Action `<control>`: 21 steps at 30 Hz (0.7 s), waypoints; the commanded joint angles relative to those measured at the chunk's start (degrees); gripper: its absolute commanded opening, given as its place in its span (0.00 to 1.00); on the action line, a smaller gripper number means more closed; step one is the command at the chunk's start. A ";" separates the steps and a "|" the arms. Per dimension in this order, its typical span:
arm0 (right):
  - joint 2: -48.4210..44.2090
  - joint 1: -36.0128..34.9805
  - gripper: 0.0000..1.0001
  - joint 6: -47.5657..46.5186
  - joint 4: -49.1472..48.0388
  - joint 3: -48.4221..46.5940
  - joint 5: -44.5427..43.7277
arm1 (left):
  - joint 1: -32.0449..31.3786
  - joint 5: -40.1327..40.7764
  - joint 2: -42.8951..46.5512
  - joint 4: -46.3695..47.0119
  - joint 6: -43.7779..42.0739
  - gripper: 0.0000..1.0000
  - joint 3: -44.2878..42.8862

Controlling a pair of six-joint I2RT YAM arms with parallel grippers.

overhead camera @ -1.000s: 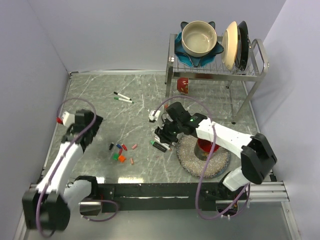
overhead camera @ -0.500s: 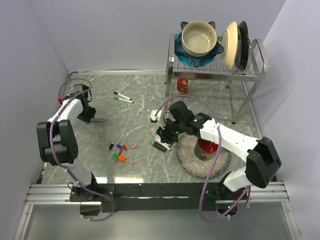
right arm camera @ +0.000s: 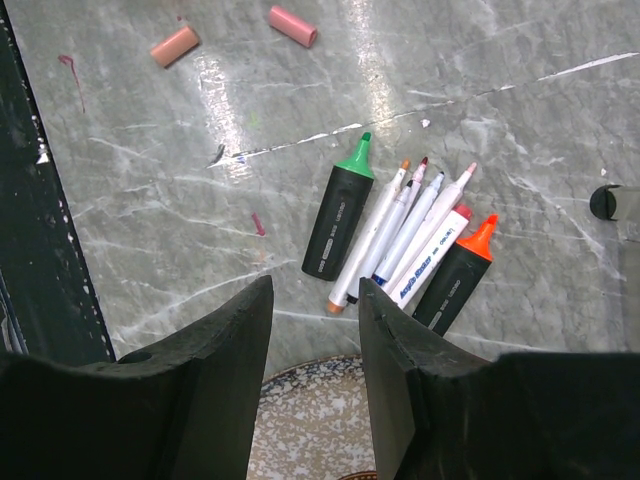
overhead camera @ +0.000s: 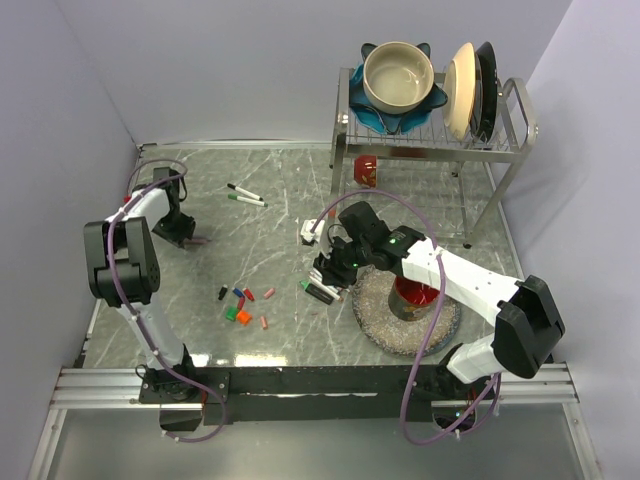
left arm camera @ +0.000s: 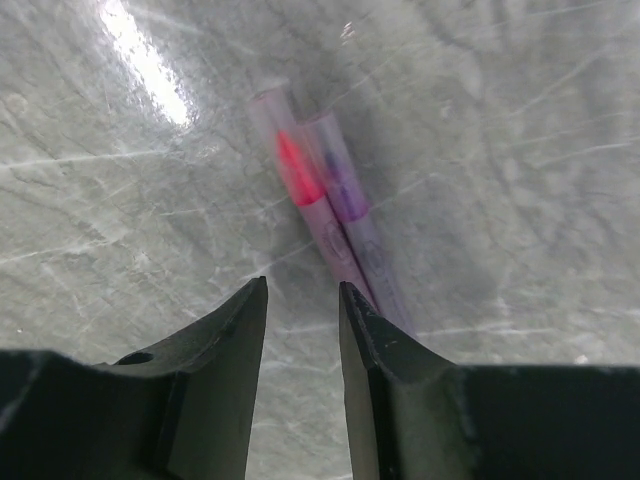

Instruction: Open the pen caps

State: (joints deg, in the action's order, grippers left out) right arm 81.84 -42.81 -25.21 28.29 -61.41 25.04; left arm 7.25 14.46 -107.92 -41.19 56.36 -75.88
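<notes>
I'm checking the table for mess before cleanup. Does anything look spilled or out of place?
Yes. Small reddish ink marks stain the marble tabletop beside the pile of uncapped markers, whose bare tips lie exposed. Loose pen caps lie scattered apart from that pile, closer to the table's near edge.

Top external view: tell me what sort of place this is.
Likely a robot test cell staged as a kitchen counter: a grey marble-patterned tabletop boxed in by plain lilac walls, and a steel wire dish rack holding a beige ceramic bowl.
</notes>
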 commanded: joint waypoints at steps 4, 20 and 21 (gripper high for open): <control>-0.81 0.36 0.48 -0.72 -0.26 -0.82 0.36 | -0.04 -0.66 -1.68 -0.73 -1.43 0.41 -1.99; -0.37 0.36 0.48 -0.80 -0.17 -0.91 0.45 | -0.04 -1.71 1.31 -0.56 -1.34 0.42 -2.61; -0.19 0.36 0.48 -0.89 -0.17 -0.99 0.45 | -0.04 -1.63 0.70 -0.56 -1.34 0.43 -2.87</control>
State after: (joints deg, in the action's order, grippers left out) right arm 81.84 -42.81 -25.26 28.40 -61.41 25.04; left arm 7.27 13.30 -108.31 -41.34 55.53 -76.14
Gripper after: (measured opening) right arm 0.477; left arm 0.420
